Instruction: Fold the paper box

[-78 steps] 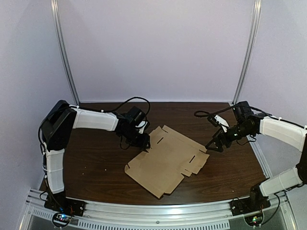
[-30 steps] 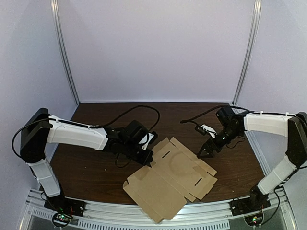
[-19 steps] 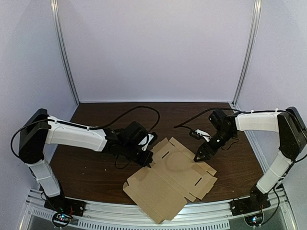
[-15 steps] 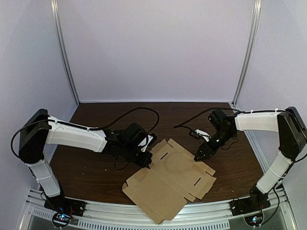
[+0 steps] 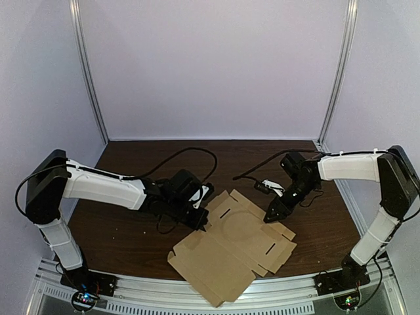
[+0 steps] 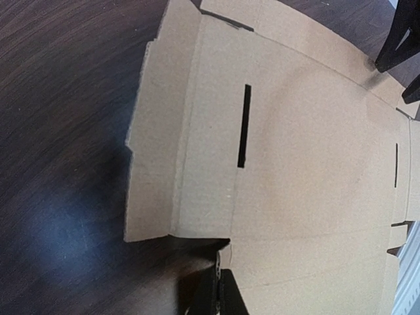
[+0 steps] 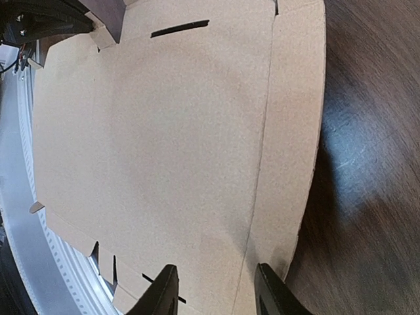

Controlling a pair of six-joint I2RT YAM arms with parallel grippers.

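Finds the paper box [image 5: 233, 246] dragged nearer the near edge of the surface [image 5: 125, 230] and turned since the earliest picture, and the right pincer [image 5: 270, 216] brought in from the right edge to the box's far right side; barely any shift over the last half second. Shows the box as a flat, unfolded cardboard blank, lying right of the middle with its nearest corner jutting over the near edge. Has the left pincer [image 5: 202, 223] at the blank's left edge, clamped on the cardboard at a notch between two flaps, as seen from the left wrist [image 6: 218, 266]. Puts a narrow slot [image 6: 243, 125] just ahead of that grip, in the panel beside the left flap. Shows the right pincer spread wide in its own view [image 7: 215, 270], one finger over the main panel and the other over the side flap, the crease running between them; cannot tell whether they touch the cardboard. Catches the right fingers [image 6: 392, 41] at the top right corner of the left wrist view, at the blank's far edge
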